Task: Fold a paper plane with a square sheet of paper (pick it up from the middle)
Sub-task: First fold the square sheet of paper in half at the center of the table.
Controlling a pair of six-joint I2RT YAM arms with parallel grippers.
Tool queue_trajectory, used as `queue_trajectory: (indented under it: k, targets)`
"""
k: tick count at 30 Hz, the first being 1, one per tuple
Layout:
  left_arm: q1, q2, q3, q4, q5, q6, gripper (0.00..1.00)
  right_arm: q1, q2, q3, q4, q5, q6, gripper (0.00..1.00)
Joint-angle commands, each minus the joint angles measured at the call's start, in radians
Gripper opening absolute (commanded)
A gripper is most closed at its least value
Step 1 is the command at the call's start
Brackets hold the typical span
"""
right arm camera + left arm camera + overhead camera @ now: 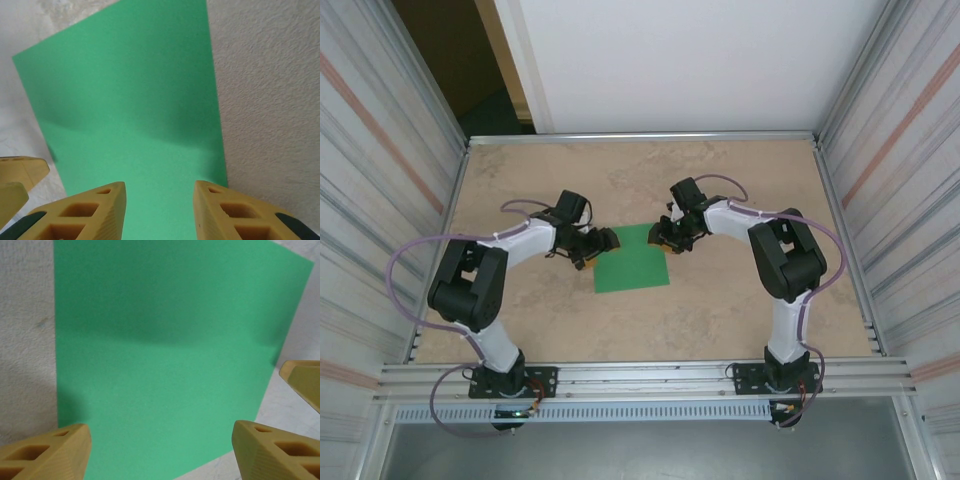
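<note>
The square sheet of paper [632, 262] is bright green and lies flat and unfolded on the tan table, filling much of both wrist views [165, 340] [130, 90]. My left gripper [595, 245] sits low at the sheet's left edge. In its wrist view it [162, 432] is open wide, with the paper's flat face spanning the gap. My right gripper [663, 238] is at the right edge. Its fingers stand closer together [159, 187], still apart, with flat paper between them. No paper plane shape is formed.
Metal-ribbed walls enclose the table [740, 300] on the left and right, with an aluminium rail [640, 378] along the near edge. A fingertip of the right gripper shows at the right edge of the left wrist view [300, 380]; the left gripper's fingers [20, 172] show in the right wrist view.
</note>
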Motion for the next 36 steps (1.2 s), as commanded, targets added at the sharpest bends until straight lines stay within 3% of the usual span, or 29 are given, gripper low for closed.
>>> queue_trajectory:
  k: [1,3,11,22,36]
  targets:
    - [-0.003,0.017,0.008,0.019,0.022,0.022,0.73,0.001,0.027,0.019,-0.040,-0.026,-0.024,0.41]
    - [-0.002,0.019,-0.004,0.034,0.014,0.024,0.67,0.001,0.030,0.014,-0.040,-0.023,-0.023,0.41]
    - [0.006,0.054,-0.050,0.037,-0.027,0.027,0.65,0.001,0.055,-0.003,-0.044,-0.013,-0.026,0.42]
    - [0.062,0.067,-0.209,0.269,0.085,-0.041,0.82,0.015,0.083,0.020,-0.033,-0.056,-0.034,0.49]
    - [0.077,0.022,-0.254,0.374,0.138,-0.057,0.90,0.062,0.140,0.085,0.033,-0.102,0.031,0.45]
